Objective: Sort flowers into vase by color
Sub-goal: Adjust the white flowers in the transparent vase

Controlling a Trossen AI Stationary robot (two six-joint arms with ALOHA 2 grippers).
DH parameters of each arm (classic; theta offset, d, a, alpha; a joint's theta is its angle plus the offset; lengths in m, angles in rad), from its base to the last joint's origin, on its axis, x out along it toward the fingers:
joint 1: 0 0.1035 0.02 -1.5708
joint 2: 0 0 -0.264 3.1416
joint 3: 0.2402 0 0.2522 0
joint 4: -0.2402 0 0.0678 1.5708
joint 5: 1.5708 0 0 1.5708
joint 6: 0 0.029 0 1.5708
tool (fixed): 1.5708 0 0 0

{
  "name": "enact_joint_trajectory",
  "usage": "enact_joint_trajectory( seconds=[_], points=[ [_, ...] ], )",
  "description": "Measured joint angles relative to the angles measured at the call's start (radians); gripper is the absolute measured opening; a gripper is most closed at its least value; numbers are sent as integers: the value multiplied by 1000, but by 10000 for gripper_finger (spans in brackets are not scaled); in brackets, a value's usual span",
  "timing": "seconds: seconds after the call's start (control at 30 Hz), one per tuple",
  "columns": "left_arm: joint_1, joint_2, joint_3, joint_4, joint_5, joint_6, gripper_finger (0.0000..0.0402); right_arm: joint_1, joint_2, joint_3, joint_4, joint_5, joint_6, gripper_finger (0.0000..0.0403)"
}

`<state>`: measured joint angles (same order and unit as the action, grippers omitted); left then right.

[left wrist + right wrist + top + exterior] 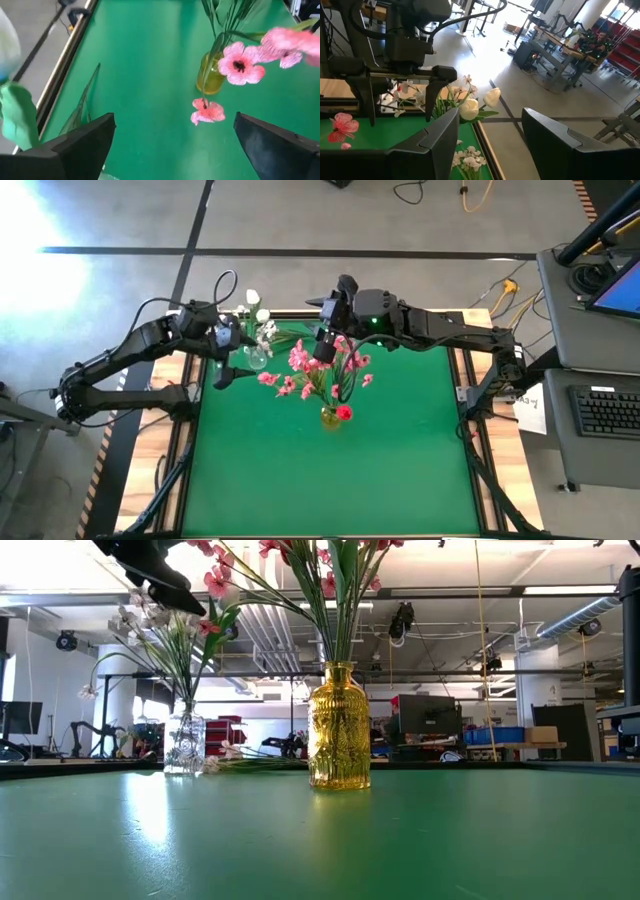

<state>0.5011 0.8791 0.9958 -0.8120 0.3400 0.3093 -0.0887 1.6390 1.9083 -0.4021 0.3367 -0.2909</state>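
Note:
A yellow glass vase (330,418) (338,730) stands mid-table holding pink blossom sprays (300,365) and a red tulip (344,412). A clear glass vase (256,360) (185,745) stands near the far left and holds white tulips (480,102) and small white sprays (402,100). My left gripper (228,363) (175,135) is open, hovering beside the clear vase's flowers, fingers slanting down. My right gripper (325,350) (490,130) is open above the pink sprays. Neither holds anything.
More flower stems (255,762) (290,332) lie flat on the green mat along the far edge, between the two vases. The wooden table rim (470,410) frames the mat. A desk with a keyboard (610,410) stands off the table's right side.

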Motion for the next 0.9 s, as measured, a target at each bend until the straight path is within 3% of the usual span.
enact_joint_trajectory(
  seconds=[0.37,0.73,0.9],
  points=[
    [0,13,0,9,-30,-31,367,-3,0,0,-9,0,3,210],
    [0,9,152,46,-45,-388,367,-3,0,-5,-10,0,26,210],
    [0,8,204,51,-43,-435,367,-3,0,-5,7,-1,29,210]
  ],
)
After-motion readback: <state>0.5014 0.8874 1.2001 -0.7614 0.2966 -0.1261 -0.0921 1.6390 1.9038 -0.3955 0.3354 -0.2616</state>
